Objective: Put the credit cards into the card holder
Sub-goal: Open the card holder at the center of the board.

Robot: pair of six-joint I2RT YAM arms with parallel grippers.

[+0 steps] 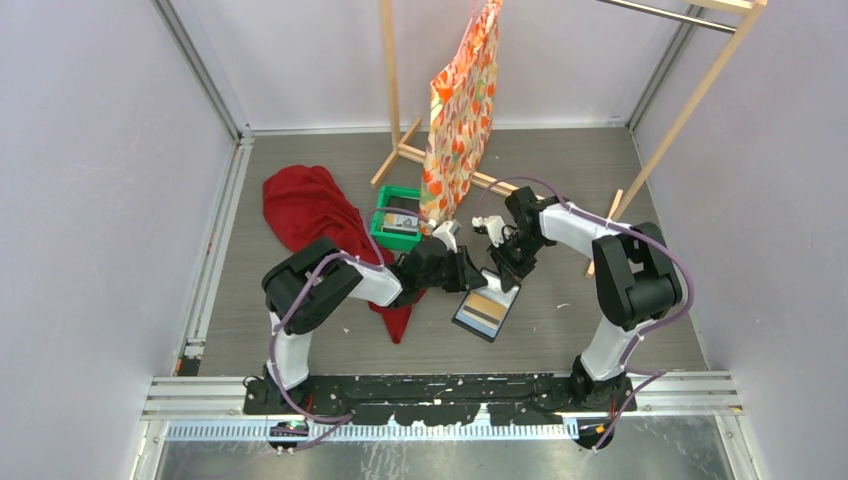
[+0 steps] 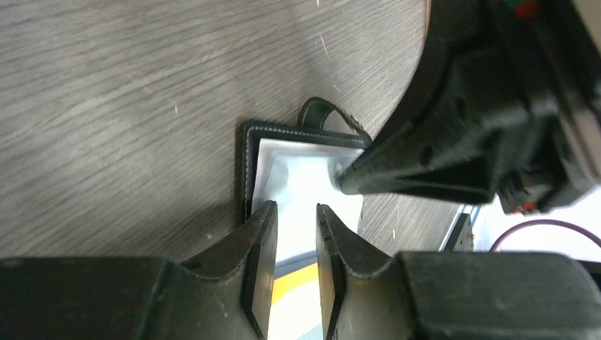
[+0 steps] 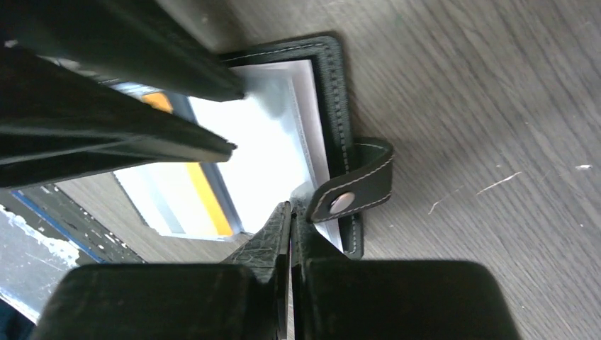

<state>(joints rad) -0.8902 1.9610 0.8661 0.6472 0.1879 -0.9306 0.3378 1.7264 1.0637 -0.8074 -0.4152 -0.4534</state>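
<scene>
One card holder [image 1: 487, 312] lies open on the desk [image 1: 560, 160] between two end effectors. The left end effector [image 2: 296, 237] is narrowly open over it, holding nothing. The right end effector [image 3: 290, 227] is pinched shut beside its snap tab [image 3: 351, 185]. One green tray [image 1: 395, 240] behind holds credit cards [image 1: 403, 219], count unclear. One red cloth [image 1: 305, 205] lies alongside.

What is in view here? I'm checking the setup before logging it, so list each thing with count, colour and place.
card holder: one, black, pale lining, lying open mid-table
cards: at least two seen; whitish in the tray, yellow-banded in the holder
tray: one, green, behind the holder
cloth: one, red, crumpled left of the tray
patterned fabric: one, orange-red on pale yellow, hanging from the rack
rack: one, pale wood, at the back
table: one, grey wood-grain
left gripper: black, open over the holder's lining
right gripper: black, shut beside the holder's snap tab
</scene>
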